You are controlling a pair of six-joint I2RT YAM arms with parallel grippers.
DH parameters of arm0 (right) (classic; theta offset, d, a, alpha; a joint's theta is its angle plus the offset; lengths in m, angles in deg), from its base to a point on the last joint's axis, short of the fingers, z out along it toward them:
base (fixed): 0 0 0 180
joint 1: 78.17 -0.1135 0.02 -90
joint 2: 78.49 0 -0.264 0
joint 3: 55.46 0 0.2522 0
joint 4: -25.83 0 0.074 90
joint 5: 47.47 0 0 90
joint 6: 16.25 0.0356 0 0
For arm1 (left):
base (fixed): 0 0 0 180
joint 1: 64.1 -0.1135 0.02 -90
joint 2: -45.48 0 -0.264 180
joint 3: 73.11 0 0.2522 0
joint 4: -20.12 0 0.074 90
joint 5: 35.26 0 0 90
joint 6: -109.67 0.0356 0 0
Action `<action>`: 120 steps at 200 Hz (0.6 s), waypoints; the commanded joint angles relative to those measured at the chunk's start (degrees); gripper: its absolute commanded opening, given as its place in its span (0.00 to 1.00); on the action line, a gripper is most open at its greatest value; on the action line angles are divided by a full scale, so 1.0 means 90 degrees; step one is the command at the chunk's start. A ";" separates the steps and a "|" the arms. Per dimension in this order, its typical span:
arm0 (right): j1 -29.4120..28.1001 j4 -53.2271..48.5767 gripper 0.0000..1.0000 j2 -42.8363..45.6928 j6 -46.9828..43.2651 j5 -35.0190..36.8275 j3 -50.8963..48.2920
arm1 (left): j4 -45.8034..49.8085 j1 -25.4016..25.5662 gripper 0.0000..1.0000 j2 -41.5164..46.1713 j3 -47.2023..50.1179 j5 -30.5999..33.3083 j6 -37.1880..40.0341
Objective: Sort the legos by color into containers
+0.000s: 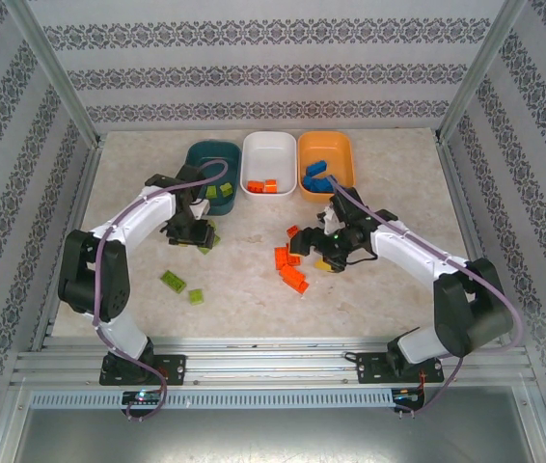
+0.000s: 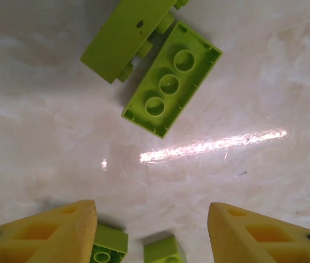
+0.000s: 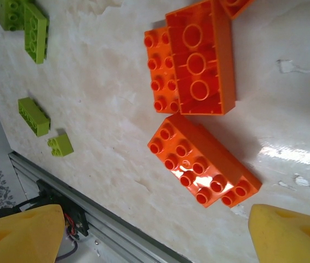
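Along the far edge of the table (image 1: 244, 309) stand the teal bin (image 1: 201, 156), the white bin (image 1: 268, 149) and the orange bin (image 1: 341, 147). They hold lime, orange-red and blue bricks in turn, which fixes each colour's home. Just before the teal bin, the left gripper (image 1: 194, 230) hangs over a lime cluster (image 1: 207, 236), released and grasping nothing. Its wrist view adds that one lime brick (image 2: 171, 85) lies hollow side up. Toward the table's centre, the right gripper (image 1: 326, 253) hovers over loose orange-red bricks (image 1: 292, 272), spread wide and empty, probably lining up a pick. Its camera shows one brick (image 3: 204, 167) studs up and another (image 3: 199, 60) inverted.
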 commanded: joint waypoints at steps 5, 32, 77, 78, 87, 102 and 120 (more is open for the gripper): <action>-0.0158 -0.0009 0.87 -0.0054 -0.0054 -0.0005 0.0157 | -0.0490 0.0023 0.56 -0.0150 -0.0109 0.0332 0.0521; -0.0254 -0.0057 0.86 -0.0025 -0.0030 0.0035 0.0162 | -0.0513 0.0022 0.56 -0.0529 -0.0354 0.0496 0.0751; -0.0293 -0.0147 0.86 0.0036 0.0018 0.0101 0.0184 | -0.0486 0.0028 0.56 -0.1125 -0.0737 0.0744 0.1102; -0.0297 -0.0147 0.86 0.0045 0.0021 0.0098 0.0184 | -0.0483 0.0030 0.56 -0.1137 -0.0743 0.0750 0.1107; -0.0301 -0.0147 0.86 0.0052 0.0048 0.0115 0.0178 | -0.0500 0.0030 0.56 -0.1209 -0.0822 0.0793 0.1145; -0.0311 -0.0147 0.85 0.0035 0.0063 0.0125 0.0181 | -0.0498 0.0025 0.56 -0.1349 -0.0992 0.0777 0.1218; -0.0331 -0.0137 0.85 -0.0011 0.0100 0.0135 0.0189 | -0.0457 0.0024 0.56 -0.1570 -0.1187 0.0779 0.1273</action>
